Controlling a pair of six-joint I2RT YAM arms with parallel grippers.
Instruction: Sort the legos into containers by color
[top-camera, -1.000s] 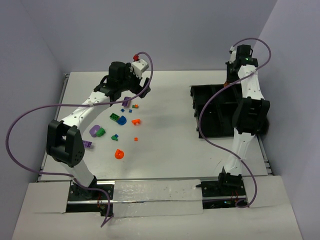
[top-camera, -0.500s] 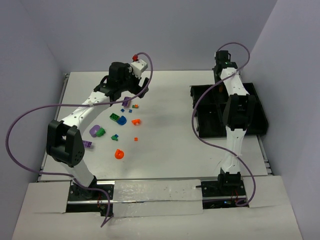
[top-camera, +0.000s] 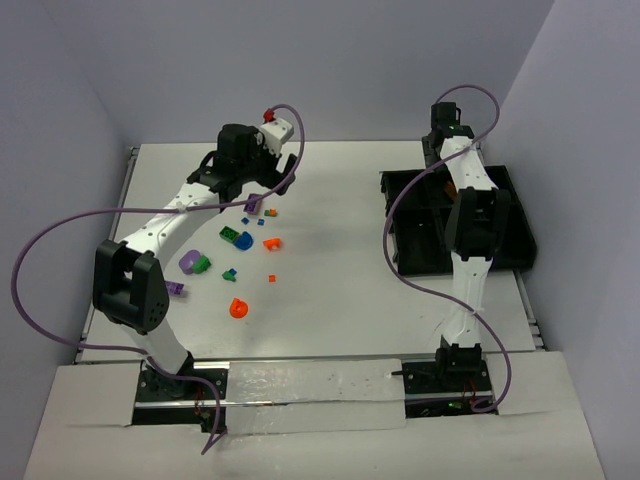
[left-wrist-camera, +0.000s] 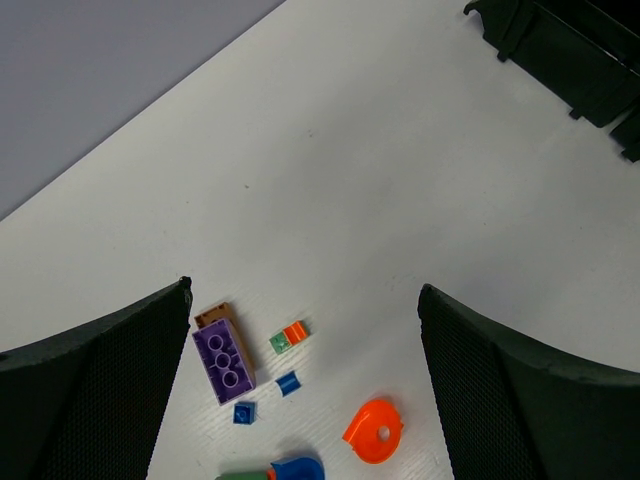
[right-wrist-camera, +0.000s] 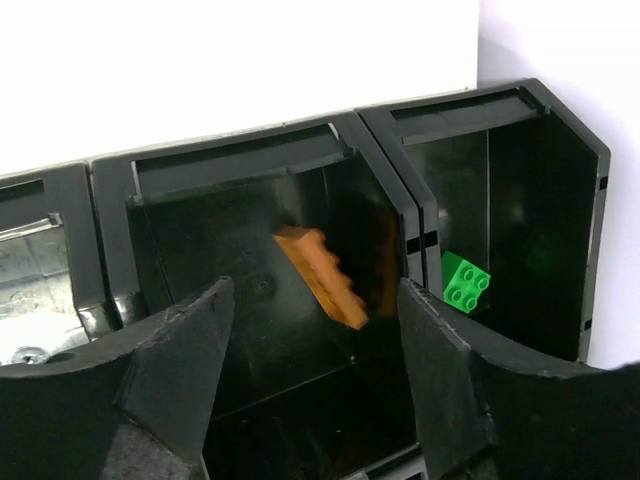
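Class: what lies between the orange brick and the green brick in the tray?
A thin black divider wall, in the right wrist view, separates the orange plastic brick from the green plastic brick.

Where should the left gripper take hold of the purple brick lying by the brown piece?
From above, across its two long side walls. The purple brick lies flat, hollow underside up; a brown piece is at one end and a small blue piece sits near the other, so the long sides look freest.
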